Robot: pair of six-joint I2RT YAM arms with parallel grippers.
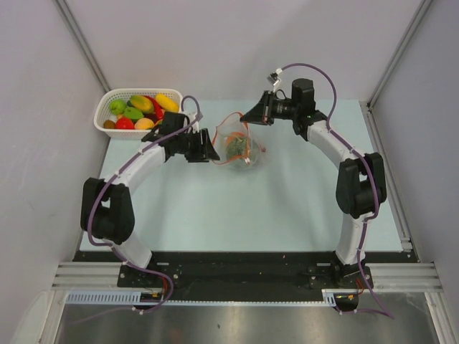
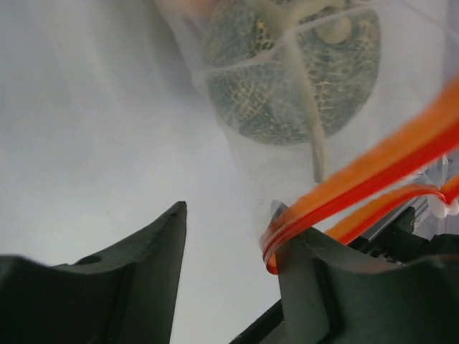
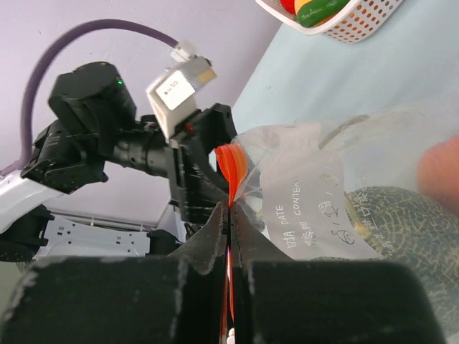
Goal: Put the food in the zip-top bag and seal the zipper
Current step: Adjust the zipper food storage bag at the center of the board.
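Pale blue mat (image 1: 287, 208), grey walls. zip-top bag (image 1: 242, 131) sits mid-table between both grippers, well apart from the white lattice basket (image 1: 104, 115) of glossy food (image 1: 143, 104) at the far left.

- right gripper (image 1: 247, 117): at the bag's far rim, fingers pressed flat together on the zipper (image 3: 231, 161), a thin orange-red strip.
- left gripper (image 1: 214, 147): at the bag's left side, jaws apart with nothing pinched. The zipper (image 2: 373, 168) only drapes over one fingertip (image 2: 287, 222).

Bag is clear, crinkly film. Inside is a round melon toy (image 2: 294, 72) with a green netted skin.

Only the right wrist view shows the white "DATE / CONTENT" print on the film (image 3: 308, 186); both wrist views show the melon toy (image 3: 409, 215) beside a blurred orange-pink piece. The top view gives the layout but not the jaw gaps.
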